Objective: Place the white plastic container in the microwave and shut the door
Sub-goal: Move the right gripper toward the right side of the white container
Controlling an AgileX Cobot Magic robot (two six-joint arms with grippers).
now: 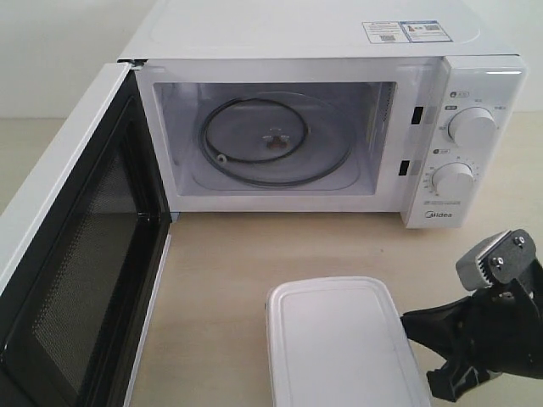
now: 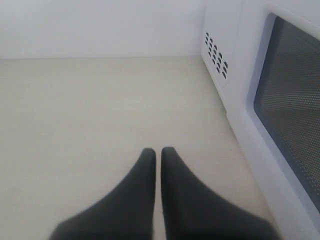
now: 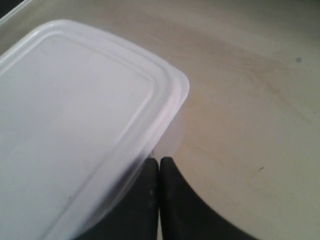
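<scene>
Jaws together and empty, my right gripper [image 3: 159,162] sits at three o'clock of the white plastic container [image 1: 339,339], which looks light, slick and flexible, so I'd grasp across its stiffer rim.

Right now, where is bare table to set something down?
Bare table lies between the microwave and the white plastic container, and between the door and that container. It is crowded right of the container, by the right gripper.

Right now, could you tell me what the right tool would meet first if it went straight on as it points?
Probably the white plastic container: the shut right tool points at its side, tips just at the lid rim; contact is unclear.
</scene>
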